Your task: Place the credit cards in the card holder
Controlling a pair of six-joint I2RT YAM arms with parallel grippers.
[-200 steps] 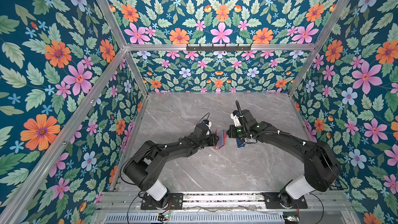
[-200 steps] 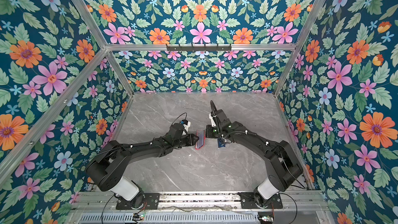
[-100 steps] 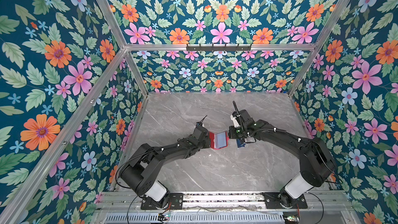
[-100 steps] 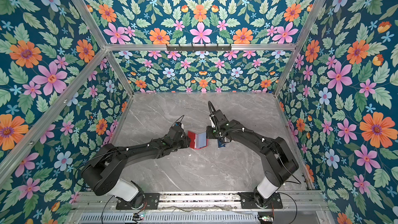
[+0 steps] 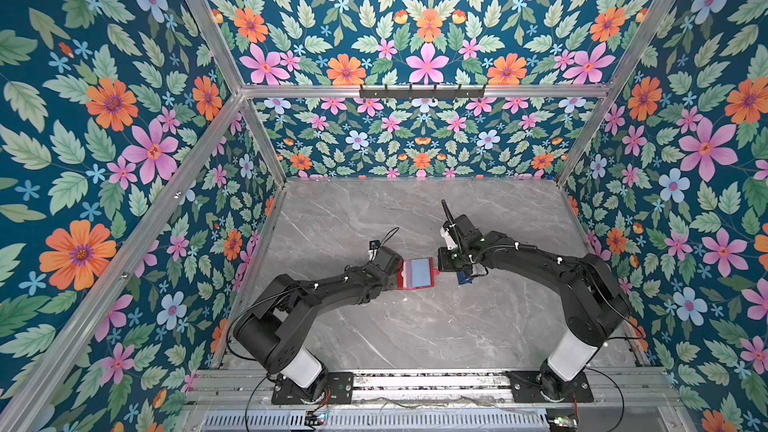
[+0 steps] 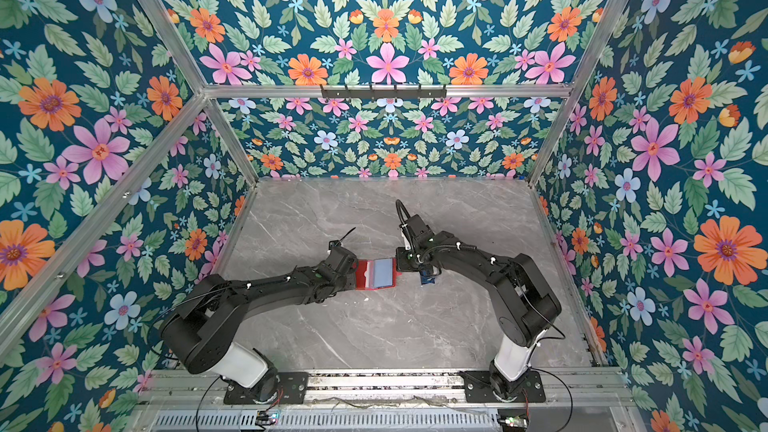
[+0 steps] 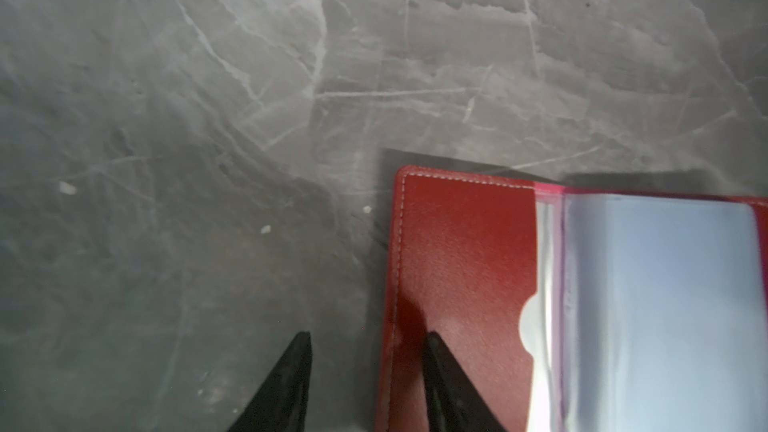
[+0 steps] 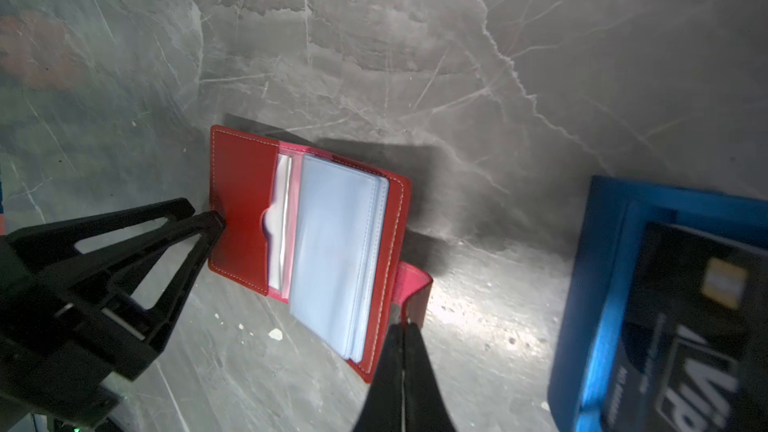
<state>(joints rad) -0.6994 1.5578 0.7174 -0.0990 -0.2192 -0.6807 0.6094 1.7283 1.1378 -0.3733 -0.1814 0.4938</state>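
The red card holder [image 5: 415, 274] [image 6: 376, 274] lies spread wide on the grey table, its pale clear sleeves [image 8: 332, 243] facing up. My left gripper [image 7: 368, 336] [image 8: 203, 210] is open. One of its fingertips [image 7: 432, 340] rests on the bare red cover [image 7: 457, 263] near the edge, and its other finger is over the table beside it. My right gripper [image 8: 405, 324] is shut on the holder's snap tab [image 8: 415, 284] at the opposite edge. A dark navy credit card [image 8: 685, 305] with white marks lies in a small blue tray [image 8: 602, 284].
The blue tray [image 5: 464, 278] [image 6: 427, 278] sits just right of the card holder, partly under my right wrist. Flowered walls close in the table on three sides. A metal rail [image 5: 415, 380] runs along the front edge by the arm bases.
A second ago the card holder stood narrow between my grippers. It now lies spread flat. My left gripper has come down to its left cover with jaws a little wider.
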